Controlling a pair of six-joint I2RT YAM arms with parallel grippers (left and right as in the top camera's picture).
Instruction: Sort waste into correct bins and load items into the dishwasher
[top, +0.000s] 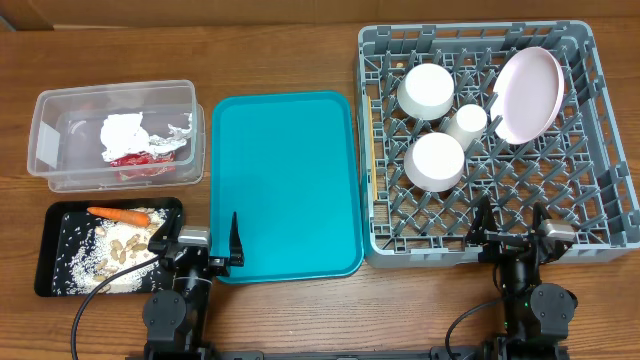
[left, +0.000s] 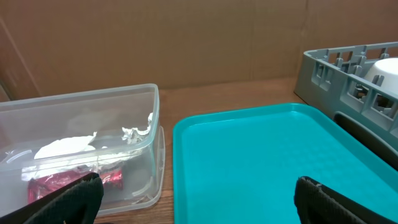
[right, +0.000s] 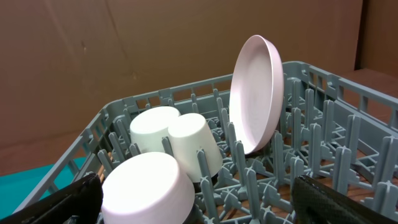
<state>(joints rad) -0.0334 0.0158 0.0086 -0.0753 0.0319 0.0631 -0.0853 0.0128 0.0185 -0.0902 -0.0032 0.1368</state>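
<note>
The grey dish rack at the right holds the pink plate on edge, two whitish bowls upside down and the small white cup. The clear tub at the left holds the white napkin and the red-and-silver wrapper. The black tray holds the carrot and rice and peanut scraps. My left gripper is open and empty at the teal tray's front left corner. My right gripper is open and empty at the rack's front edge.
A large teal tray lies empty between the tub and the rack. In the left wrist view the tub is left of the teal tray. Cardboard walls stand behind the table.
</note>
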